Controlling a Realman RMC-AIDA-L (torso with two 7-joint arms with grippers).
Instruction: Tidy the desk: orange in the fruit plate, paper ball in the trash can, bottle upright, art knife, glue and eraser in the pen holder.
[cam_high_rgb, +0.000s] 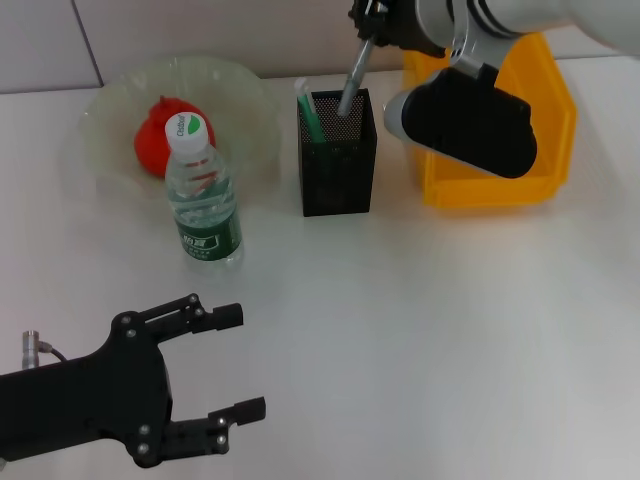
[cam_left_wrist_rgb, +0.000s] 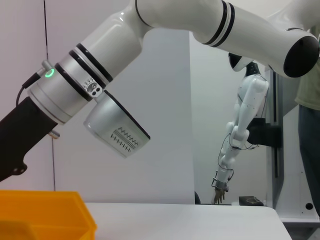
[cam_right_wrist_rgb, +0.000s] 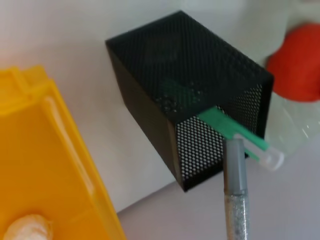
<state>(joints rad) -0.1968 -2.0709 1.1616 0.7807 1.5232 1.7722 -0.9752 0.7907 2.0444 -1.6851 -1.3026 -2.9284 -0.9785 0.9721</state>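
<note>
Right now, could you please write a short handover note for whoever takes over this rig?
Left gripper: open, empty, low over the near table.
Right gripper: above the pen holder, holding a grey stick.
Done: orange in the fruit plate, bottle upright, paper ball in the trash can, green tool in the holder.
Left: release the stick; eraser not visible.

Plain white desk (cam_high_rgb: 450, 330), evenly lit and a bit glossy. Right behind the desk there's a pale wall (cam_high_rgb: 200, 40) with a thin dark seam running down it.
</note>
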